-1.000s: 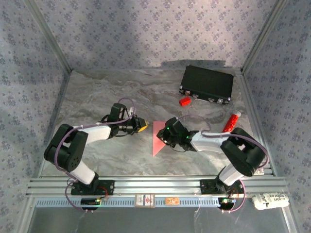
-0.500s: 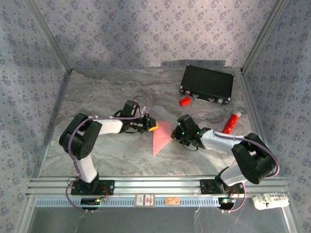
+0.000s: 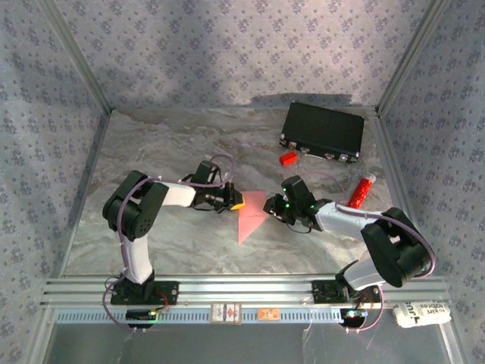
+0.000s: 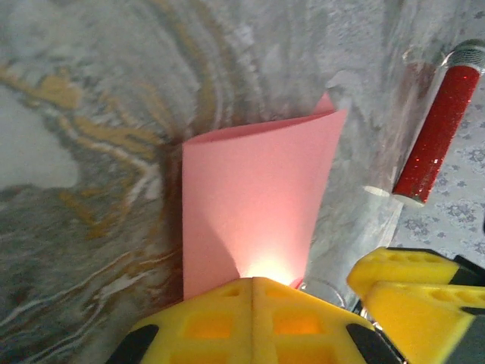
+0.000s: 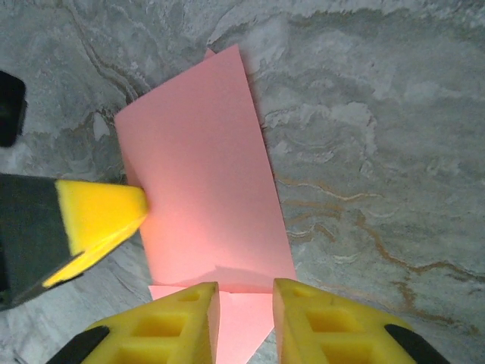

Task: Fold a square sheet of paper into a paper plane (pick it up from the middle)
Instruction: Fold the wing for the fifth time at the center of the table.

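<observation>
The salmon-pink sheet of paper [image 3: 250, 215] lies folded on the marble table, one flap over a lower layer, its point toward the near edge. In the left wrist view the paper [image 4: 254, 201] runs up to my shut left gripper [image 4: 253, 282], whose tip rests against its edge. From above, the left gripper [image 3: 238, 202] sits at the paper's left side and the right gripper [image 3: 271, 207] at its right side. The right gripper [image 5: 246, 288] is open a little, its fingers low over the paper's [image 5: 201, 178] right edge, holding nothing.
A black case [image 3: 322, 130] stands at the back right with a small red block [image 3: 287, 158] in front of it. A red-and-white tube [image 3: 361, 190] lies behind the right arm. Patterned walls close in three sides; a metal rail runs along the front.
The left arm swung right until its gripper tip met the paper's left edge, and it closed fully. The right gripper drew back to the paper's right side and opened slightly.
</observation>
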Action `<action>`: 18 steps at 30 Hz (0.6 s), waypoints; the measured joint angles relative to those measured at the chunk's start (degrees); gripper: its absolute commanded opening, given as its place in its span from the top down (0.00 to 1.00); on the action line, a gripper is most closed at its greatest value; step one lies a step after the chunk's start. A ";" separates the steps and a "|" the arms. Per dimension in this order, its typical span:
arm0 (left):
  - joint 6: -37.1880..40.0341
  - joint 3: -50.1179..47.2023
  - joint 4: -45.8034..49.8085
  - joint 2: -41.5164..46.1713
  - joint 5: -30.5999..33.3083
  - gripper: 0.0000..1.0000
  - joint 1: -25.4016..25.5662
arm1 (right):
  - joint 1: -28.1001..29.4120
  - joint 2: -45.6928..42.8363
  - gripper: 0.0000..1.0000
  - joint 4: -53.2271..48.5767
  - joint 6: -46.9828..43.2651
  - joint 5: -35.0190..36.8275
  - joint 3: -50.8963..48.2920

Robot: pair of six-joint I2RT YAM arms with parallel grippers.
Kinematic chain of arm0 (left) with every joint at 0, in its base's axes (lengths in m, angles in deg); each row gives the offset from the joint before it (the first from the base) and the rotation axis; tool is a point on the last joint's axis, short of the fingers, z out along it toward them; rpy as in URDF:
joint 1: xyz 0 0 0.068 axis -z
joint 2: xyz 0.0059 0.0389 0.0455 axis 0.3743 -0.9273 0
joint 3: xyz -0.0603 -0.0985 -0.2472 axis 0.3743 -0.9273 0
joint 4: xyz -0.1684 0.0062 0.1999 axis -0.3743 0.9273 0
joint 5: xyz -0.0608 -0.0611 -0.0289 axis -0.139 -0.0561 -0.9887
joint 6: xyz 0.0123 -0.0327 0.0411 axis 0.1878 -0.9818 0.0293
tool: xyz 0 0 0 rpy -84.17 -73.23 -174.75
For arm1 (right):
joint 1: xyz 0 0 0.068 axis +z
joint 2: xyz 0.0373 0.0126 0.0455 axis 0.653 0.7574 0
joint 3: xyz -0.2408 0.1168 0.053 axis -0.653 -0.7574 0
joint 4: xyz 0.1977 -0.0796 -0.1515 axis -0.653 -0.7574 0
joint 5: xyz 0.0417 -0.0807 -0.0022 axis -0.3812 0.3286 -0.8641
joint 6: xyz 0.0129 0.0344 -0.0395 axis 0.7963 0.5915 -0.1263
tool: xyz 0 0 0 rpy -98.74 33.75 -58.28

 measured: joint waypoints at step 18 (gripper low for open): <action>0.90 -2.71 -4.13 0.00 -0.44 0.99 -0.37 | -2.40 5.40 0.63 2.27 -0.66 -7.98 0.28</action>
